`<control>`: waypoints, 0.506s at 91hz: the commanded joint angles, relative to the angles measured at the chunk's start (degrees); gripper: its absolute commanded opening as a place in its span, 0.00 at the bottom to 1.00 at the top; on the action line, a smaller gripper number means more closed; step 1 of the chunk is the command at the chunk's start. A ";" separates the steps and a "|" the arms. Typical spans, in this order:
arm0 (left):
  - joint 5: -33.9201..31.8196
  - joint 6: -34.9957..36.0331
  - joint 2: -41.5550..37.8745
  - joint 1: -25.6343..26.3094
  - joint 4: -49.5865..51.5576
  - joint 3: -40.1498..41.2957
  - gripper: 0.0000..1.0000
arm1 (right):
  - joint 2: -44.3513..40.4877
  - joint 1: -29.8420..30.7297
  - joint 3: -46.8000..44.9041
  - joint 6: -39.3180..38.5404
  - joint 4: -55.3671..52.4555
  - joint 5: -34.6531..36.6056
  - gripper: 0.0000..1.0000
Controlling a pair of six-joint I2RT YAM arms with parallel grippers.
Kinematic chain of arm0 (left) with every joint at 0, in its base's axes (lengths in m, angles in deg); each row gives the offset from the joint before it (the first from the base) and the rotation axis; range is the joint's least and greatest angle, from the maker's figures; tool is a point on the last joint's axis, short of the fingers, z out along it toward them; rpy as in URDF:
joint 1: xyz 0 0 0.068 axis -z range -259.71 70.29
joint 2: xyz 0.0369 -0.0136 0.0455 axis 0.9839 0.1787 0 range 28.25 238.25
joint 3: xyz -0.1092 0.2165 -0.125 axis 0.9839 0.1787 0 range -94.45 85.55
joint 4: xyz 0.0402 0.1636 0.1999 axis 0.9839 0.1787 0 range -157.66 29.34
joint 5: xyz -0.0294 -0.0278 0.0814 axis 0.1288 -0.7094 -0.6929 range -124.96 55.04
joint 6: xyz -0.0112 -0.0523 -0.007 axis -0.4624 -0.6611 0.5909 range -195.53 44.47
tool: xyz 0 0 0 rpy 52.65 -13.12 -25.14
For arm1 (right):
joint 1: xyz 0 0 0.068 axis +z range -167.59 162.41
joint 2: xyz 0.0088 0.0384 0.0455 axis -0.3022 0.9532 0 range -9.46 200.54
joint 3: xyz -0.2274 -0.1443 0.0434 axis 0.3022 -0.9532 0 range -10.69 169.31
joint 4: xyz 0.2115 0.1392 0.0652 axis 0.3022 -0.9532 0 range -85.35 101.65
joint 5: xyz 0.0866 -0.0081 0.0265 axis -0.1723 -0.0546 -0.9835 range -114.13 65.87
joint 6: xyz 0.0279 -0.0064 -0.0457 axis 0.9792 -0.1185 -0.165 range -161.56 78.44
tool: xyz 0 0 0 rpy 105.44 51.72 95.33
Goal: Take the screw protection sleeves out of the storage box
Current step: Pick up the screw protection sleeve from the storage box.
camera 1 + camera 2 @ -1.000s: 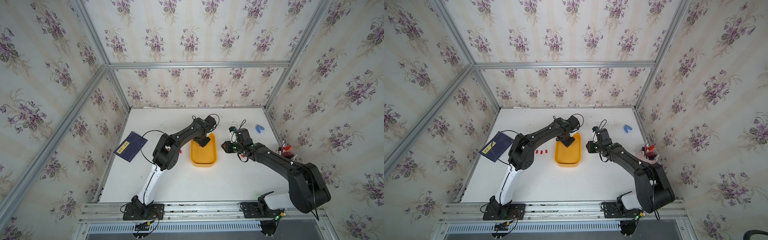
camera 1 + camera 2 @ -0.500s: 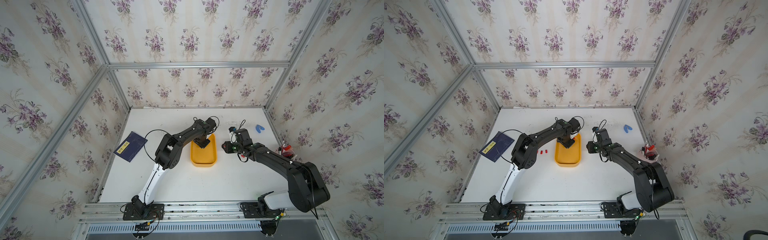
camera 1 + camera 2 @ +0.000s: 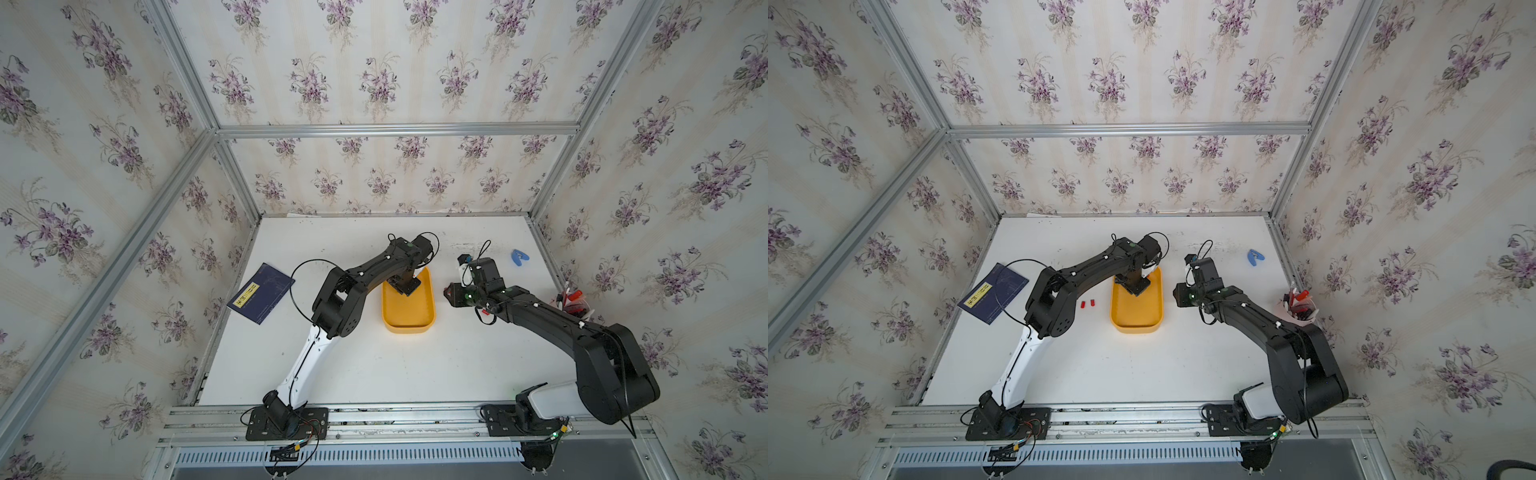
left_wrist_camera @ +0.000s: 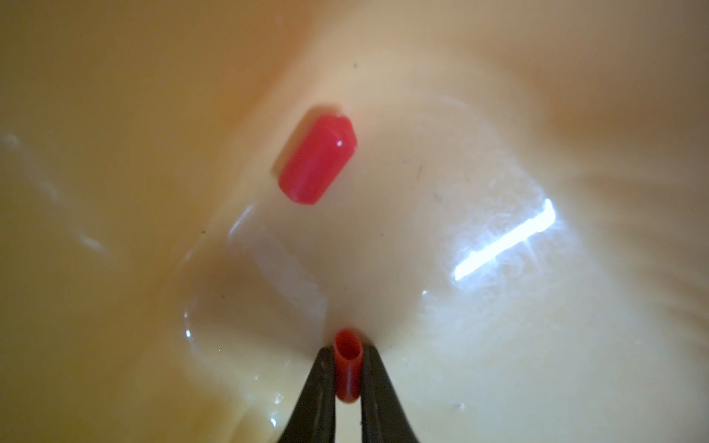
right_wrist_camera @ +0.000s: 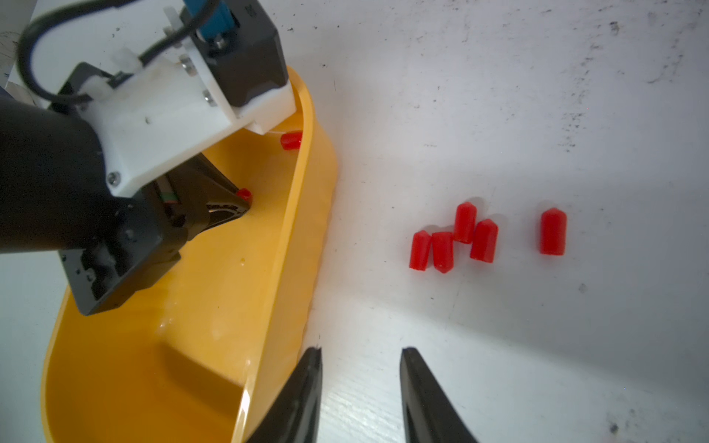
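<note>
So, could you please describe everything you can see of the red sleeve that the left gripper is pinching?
The pinched sleeve is a tiny bright red tube of smooth, glossy plastic, its open, hollow end facing the left wrist camera. The left gripper is shut on it, one black jaw against each side, squeezing the mouth slightly oval. It sits low inside the storage box, near its yellow floor; whether it touches cannot be told.
</note>
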 commanded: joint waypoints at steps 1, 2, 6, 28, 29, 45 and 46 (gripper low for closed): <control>0.78 0.07 -2.05 -0.18 -0.01 0.75 0.16 | 0.04 0.04 0.17 -0.06 0.49 0.40 0.39; 0.96 0.09 -2.28 -0.20 -0.13 0.88 0.16 | 0.00 0.08 0.22 -0.10 0.49 0.41 0.39; 1.60 -0.11 -3.18 -0.19 -0.40 0.99 0.16 | -0.09 0.05 0.18 -0.10 0.50 0.34 0.39; 4.67 -2.64 -9.97 -0.37 -0.22 2.16 0.15 | -0.57 0.12 0.10 -0.13 0.10 1.00 0.39; 4.84 -2.94 -10.45 -0.43 -0.28 2.33 0.15 | -0.61 0.08 0.09 -0.09 0.08 1.02 0.39; 9.58 -10.27 -21.33 -3.07 -2.12 7.98 0.14 | -0.92 0.00 0.10 0.15 -0.14 1.44 0.39; 9.75 -10.80 -22.16 -3.23 -2.33 8.53 0.15 | -0.92 0.07 0.10 0.14 -0.13 1.46 0.39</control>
